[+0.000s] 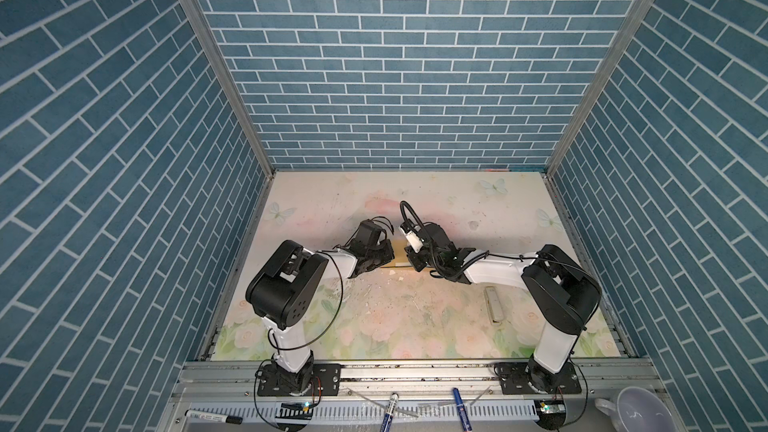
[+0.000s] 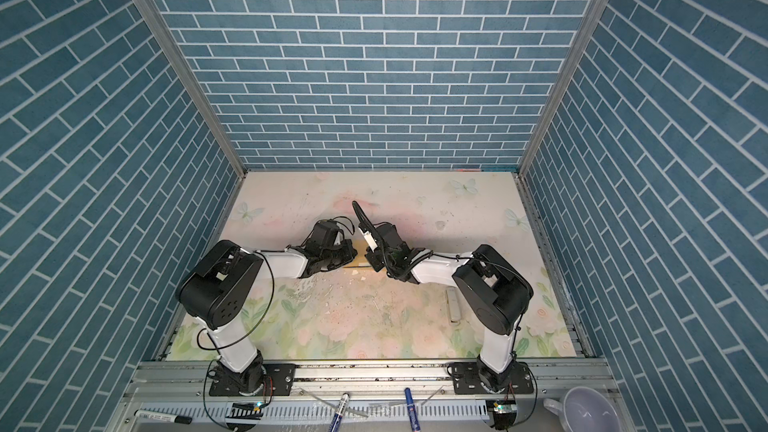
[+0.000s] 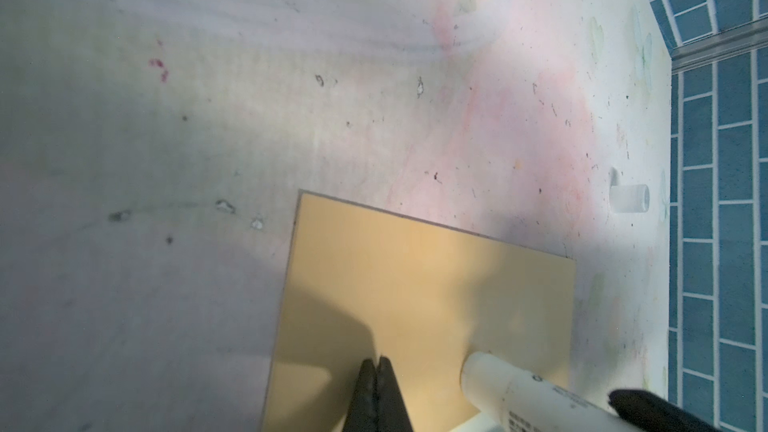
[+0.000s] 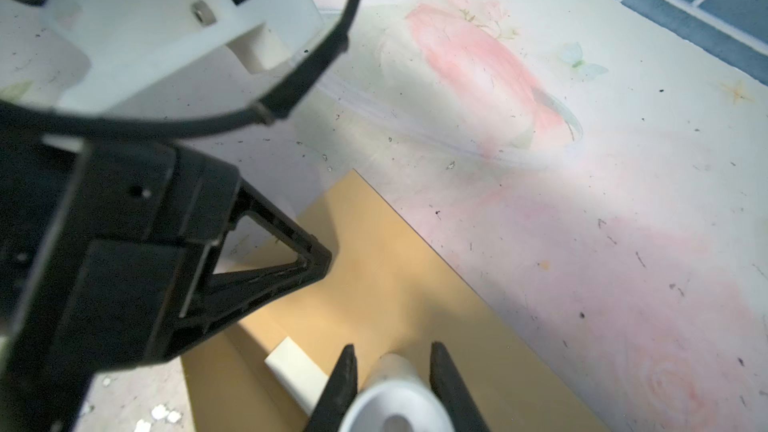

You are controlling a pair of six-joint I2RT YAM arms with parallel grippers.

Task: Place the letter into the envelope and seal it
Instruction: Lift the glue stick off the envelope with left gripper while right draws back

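Note:
The mustard-yellow envelope lies flat on the floral table, mostly hidden between the two grippers in both top views. My left gripper is shut, its tips resting on the envelope's face with nothing between them. My right gripper is shut on a white tube, whose end points down at the envelope close to the left gripper. The same tube shows in the left wrist view. A white strip lies on the envelope beside the tube. That strip is the letter's edge, showing at the envelope's opening.
A pale oblong object lies on the table under the right forearm. A small white cylinder rests near the back wall. Markers and a cup sit on the front rail. Blue brick walls enclose three sides.

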